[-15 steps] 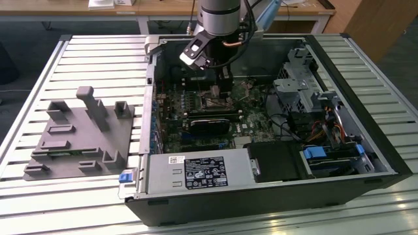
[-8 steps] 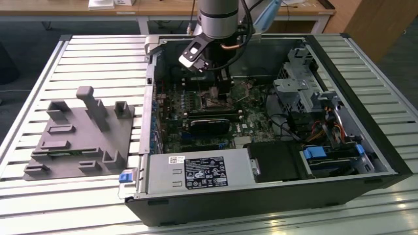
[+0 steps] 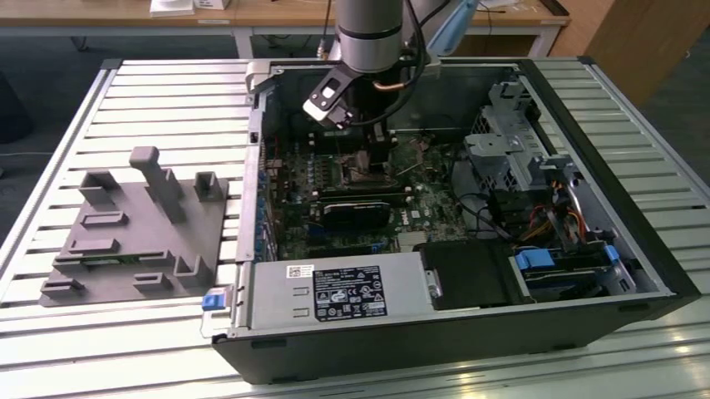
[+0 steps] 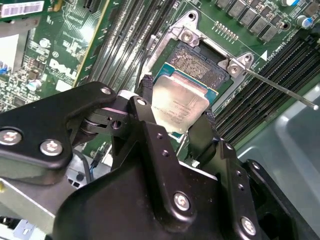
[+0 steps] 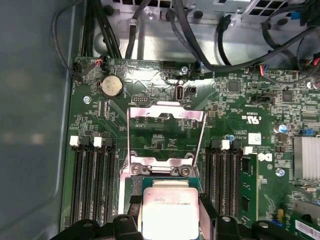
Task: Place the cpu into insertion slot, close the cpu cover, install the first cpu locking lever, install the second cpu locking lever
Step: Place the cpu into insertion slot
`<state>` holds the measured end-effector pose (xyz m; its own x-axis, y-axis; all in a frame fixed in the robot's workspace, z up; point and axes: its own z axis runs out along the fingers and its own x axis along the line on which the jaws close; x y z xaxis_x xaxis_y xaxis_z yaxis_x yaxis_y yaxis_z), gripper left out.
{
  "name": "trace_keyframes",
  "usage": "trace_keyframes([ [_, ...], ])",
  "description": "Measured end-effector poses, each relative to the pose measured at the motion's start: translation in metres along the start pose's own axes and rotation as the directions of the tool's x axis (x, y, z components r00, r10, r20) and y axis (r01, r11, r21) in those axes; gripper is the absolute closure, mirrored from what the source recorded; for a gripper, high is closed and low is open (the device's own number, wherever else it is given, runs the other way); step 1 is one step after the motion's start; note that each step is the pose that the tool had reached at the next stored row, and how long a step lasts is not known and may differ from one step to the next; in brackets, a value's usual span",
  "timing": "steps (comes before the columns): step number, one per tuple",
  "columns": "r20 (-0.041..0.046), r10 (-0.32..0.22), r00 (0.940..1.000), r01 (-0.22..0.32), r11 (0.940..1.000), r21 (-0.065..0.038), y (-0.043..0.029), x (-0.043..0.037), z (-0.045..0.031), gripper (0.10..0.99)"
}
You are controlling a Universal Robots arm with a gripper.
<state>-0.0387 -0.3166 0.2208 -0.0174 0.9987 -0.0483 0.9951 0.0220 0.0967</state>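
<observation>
Hand (image 4: 177,104) clamps the cpu (image 4: 182,97) by its edges at the insertion slot (image 4: 198,65); the first wrist view shows the cpu cover (image 5: 166,114) flipped open.

The bench (image 3: 166,83) is made of long silver metal strips with dark lines between them, and bright light shines white on the strips at the front edge. Behind it stands a light brown wooden desk (image 3: 278,12) on white legs (image 3: 241,41), with some white papers (image 3: 178,7) on top — under and around it the floor (image 3: 66,50) is dark grey-blue. At the far corner on the exterior view's right there is a brown wooden panel (image 3: 633,33).
</observation>
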Motion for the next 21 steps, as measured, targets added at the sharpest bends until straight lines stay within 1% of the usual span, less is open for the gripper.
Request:
trace_keyframes([
  [5,-0.0011,0.0,1.0,0.0,1.0,-0.003,-0.0057,0.0004,0.0039,0.553],
  [14,-0.002,0.0,1.0,0.0,1.0,-0.003,-0.0065,0.0019,0.0124,0.553],
  [21,-0.0022,0.0,1.0,0.0,1.0,-0.003,-0.0073,0.0024,0.0175,0.553],
])
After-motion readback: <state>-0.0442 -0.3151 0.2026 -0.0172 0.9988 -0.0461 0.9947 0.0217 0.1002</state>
